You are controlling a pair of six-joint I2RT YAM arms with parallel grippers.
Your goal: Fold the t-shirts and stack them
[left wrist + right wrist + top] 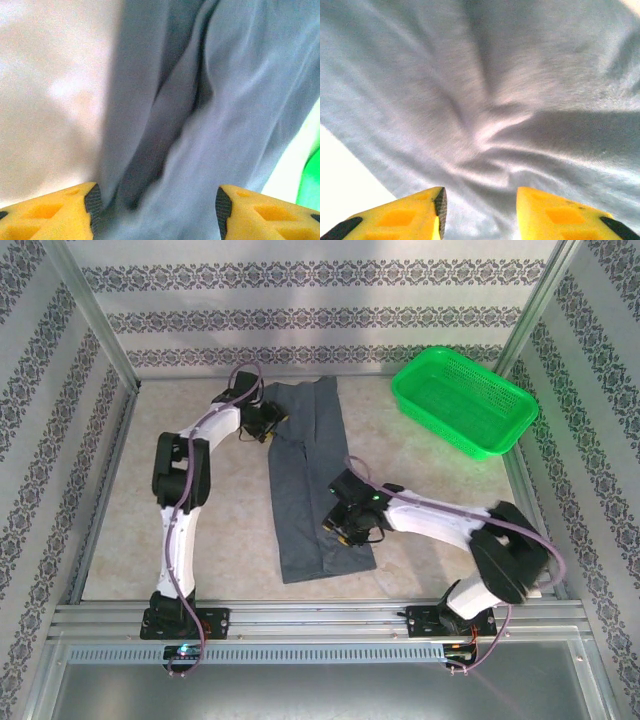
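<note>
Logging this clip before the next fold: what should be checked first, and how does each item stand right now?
1. Left gripper open: ok, jaws stand wide apart over the cloth.
2. Right gripper open: ok, jaws apart above the fabric.
3. T-shirt folded into a long strip: ok, though creased.
4. T-shirt wholly on the table: ok.
5. Green basket apart from the T-shirt: ok, it sits in the far right corner.
6. Fabric free of both grippers' pads: cannot tell.
</note>
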